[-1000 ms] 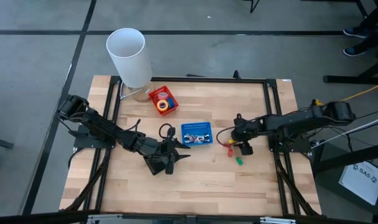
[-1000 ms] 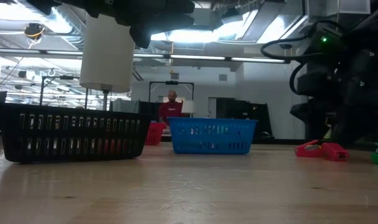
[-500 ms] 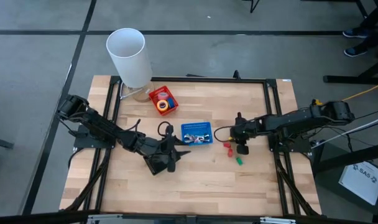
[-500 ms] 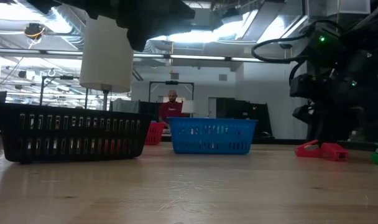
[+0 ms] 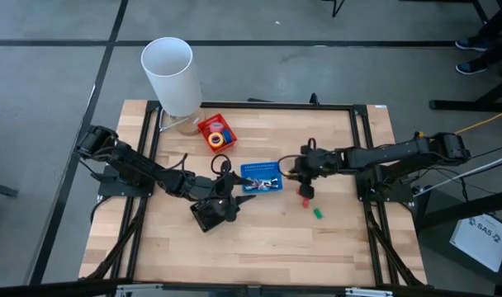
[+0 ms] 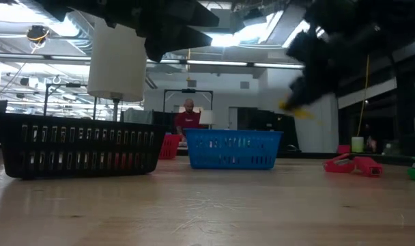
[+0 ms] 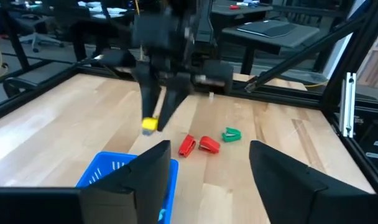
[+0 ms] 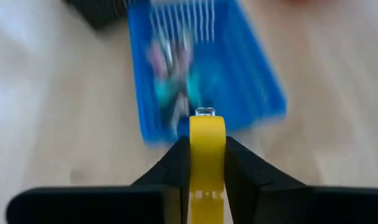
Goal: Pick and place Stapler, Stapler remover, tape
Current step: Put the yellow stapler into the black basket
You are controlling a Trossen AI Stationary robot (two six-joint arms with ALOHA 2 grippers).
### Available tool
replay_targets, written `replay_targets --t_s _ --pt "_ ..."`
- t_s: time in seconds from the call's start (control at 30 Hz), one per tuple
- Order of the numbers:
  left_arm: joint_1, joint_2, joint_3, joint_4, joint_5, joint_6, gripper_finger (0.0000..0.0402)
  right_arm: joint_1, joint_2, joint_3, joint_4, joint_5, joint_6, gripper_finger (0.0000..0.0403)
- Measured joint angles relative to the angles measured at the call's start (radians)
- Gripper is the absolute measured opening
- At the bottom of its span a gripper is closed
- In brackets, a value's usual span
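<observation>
My right gripper (image 5: 295, 171) is shut on a small yellow stapler remover (image 8: 206, 149) and hangs above the table just right of the blue basket (image 5: 262, 177). On the wood to its right lie two red stapler removers (image 5: 302, 195) and a green one (image 5: 317, 213). The tape rolls (image 5: 218, 136) lie in the red basket (image 5: 206, 125) at the far left. My left gripper (image 7: 204, 180) stands open over the black basket (image 5: 208, 216). No stapler shows. My right gripper pinches the yellow stapler remover's two flat sides (image 8: 206, 134) between its two fingers. The fingers (image 7: 153, 102) point down from above, with the piece at their free ends. The remover hangs lifted clear of the table, near the blue basket's right end.
A tall white cylinder (image 5: 172, 74) stands at the far left corner. The blue basket holds several small pieces. A black frame (image 5: 350, 107) runs round the table top. A person (image 6: 188, 117) sits in the room far behind the table. Bare wood lies along the near edge.
My right gripper has shut on the yellow stapler remover where it lay beside the red ones. It has then lifted it clear and carried it toward the table's left, up to the blue basket. The red and green pieces have stayed in place.
</observation>
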Motion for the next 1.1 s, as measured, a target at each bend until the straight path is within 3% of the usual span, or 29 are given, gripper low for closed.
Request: replay_targets --t_s 0.27,0.57,0.87,1.1 --pt "0.005 0.0 0.0 0.0 -0.033 0.017 0.0259 0.022 0.018 0.011 0.358 -0.008 -0.034 0.0066" --pt "0.061 0.032 0.0 0.049 -0.022 0.018 0.0265 0.105 0.184 0.011 0.785 -0.015 -0.106 0.0066" --pt "0.063 0.044 -0.001 0.141 0.006 0.137 0.0264 0.105 0.27 0.081 0.799 -0.139 -0.145 0.0066" --pt "0.069 0.043 0.003 0.156 0.081 0.138 0.024 0.105 0.308 0.139 0.756 -0.152 -0.193 0.0066"
